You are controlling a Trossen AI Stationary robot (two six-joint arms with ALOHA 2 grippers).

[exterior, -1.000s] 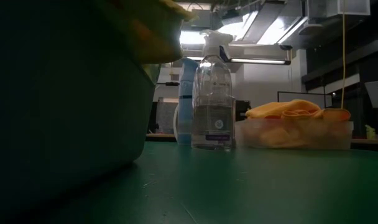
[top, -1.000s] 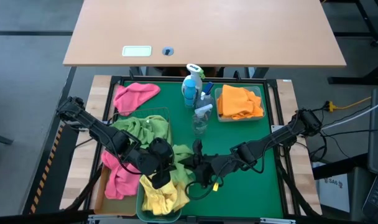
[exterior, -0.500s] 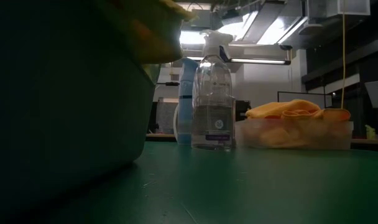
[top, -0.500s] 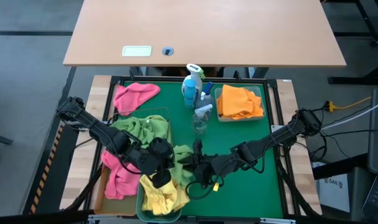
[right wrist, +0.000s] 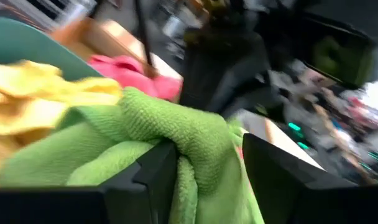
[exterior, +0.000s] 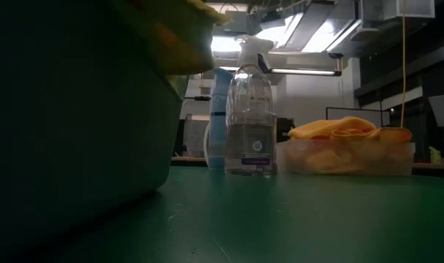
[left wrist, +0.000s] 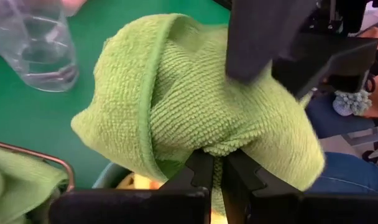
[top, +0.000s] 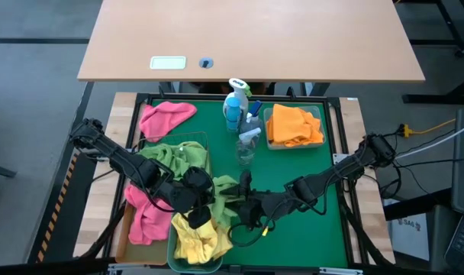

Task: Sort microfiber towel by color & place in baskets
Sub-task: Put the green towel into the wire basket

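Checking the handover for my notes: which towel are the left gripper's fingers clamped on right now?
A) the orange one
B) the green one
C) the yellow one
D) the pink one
B: in the left wrist view the left gripper is shut on a fold of the green towel, held over the green tray.

Light wooden desk [top: 247,38] behind the work table, grey floor [top: 33,84], ceiling strip lights [exterior: 302,33], dim room

You see a big green tray [top: 308,164] holding four small baskets, two spray bottles [top: 247,145] and a loose pink towel [top: 166,117].
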